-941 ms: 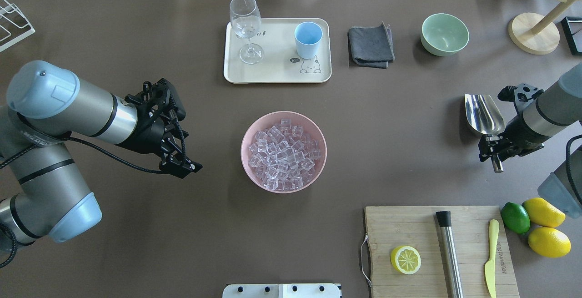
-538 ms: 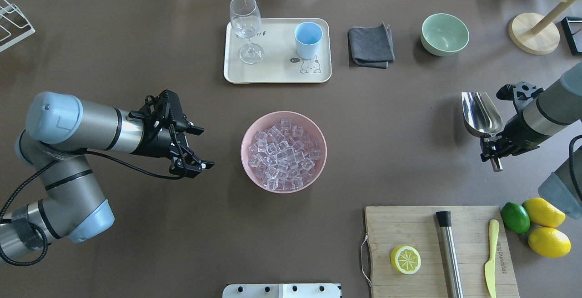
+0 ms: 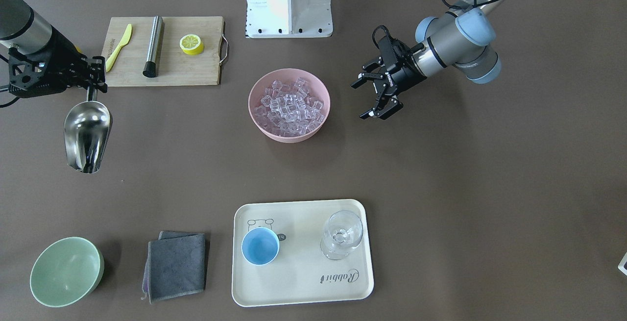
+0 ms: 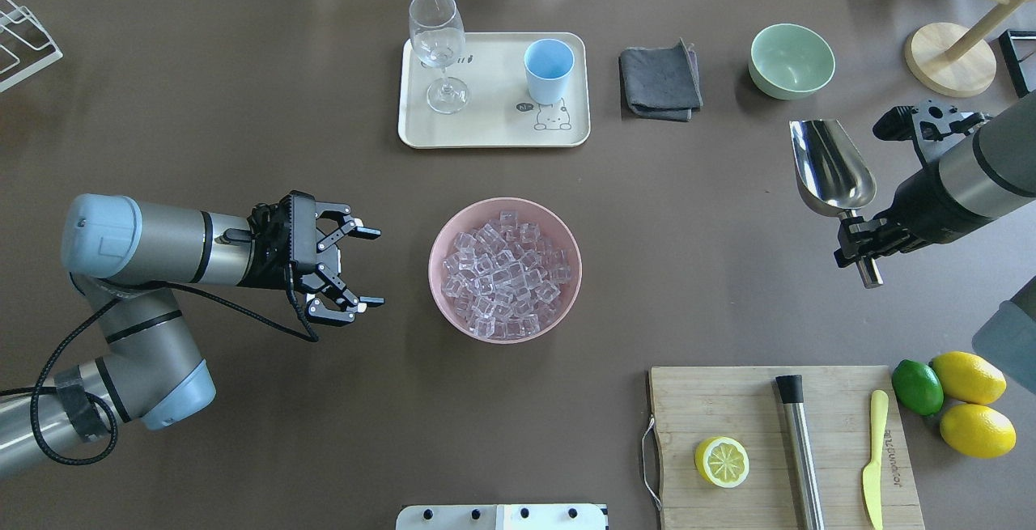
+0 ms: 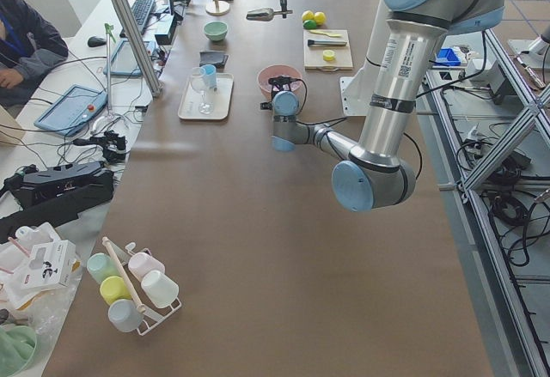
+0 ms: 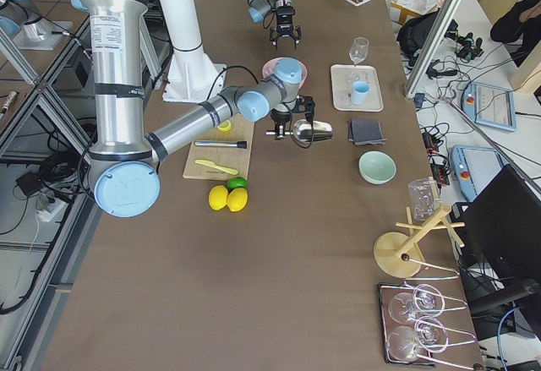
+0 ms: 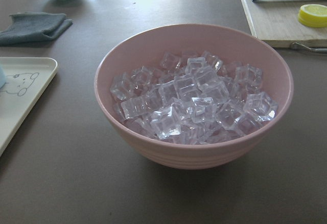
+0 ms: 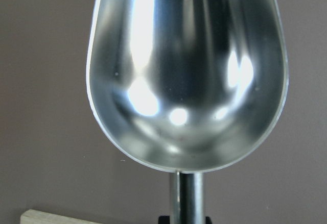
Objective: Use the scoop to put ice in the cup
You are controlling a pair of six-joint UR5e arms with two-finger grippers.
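The ice (image 4: 503, 271) fills a pink bowl (image 4: 441, 239) at the table's middle; it also shows in the left wrist view (image 7: 191, 96) and the front view (image 3: 290, 104). The light-blue cup (image 4: 549, 69) stands upright and empty on a cream tray (image 4: 494, 129). My right gripper (image 4: 859, 243) is shut on the handle of the steel scoop (image 4: 830, 166) and holds it empty above the table at the right; the scoop fills the right wrist view (image 8: 186, 71). My left gripper (image 4: 368, 267) is open and empty, just left of the pink bowl.
A stemmed glass (image 4: 439, 48) stands on the tray beside the cup. A grey cloth (image 4: 660, 81) and a green bowl (image 4: 791, 61) lie to the right. A cutting board (image 4: 728, 409) with a lemon half, steel cylinder and yellow knife is front right, next to lemons and a lime (image 4: 917, 387).
My right gripper has lifted the scoop and carried it away from me and a little left. My left gripper has turned to a slant, its open fingers now pointing at the pink bowl.
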